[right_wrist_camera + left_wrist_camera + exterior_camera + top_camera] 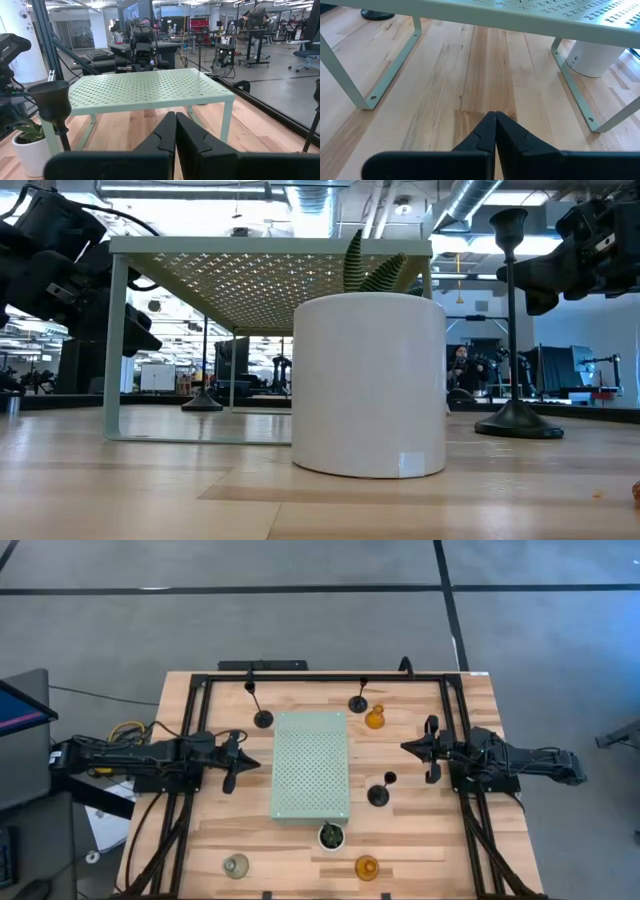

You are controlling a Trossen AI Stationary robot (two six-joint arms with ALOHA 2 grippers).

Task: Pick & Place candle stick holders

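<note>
Nothing placed yet, by the look of it: all six candle stick holders standing loose on the wooden table (420, 840), none on the pale green perforated board (310, 765), none in a grip. Three black ones around the board: one (262, 718) just off its far left corner, one (358, 704) off the far right corner, one (379, 794) beside its right edge toward the near end. Amber glass holder (375, 719) just beside the far-right black one; second amber one (367, 866) near the front edge; clear-grey glass holder (236, 865) at front left, well apart from the rest. Left gripper (243, 762) level with the board's left side, fingers (485, 135) pressed together, empty. Right gripper (408, 747) on the board's right, closed and empty too, pointing across the board. Whole job apparently still ahead, destination presumably the board top, though not certain from here. For containers: only the white pot (368, 385) at the board's front edge, holding a small green plant (331, 834); cups of the holders seemingly empty, no candles visible.
</note>
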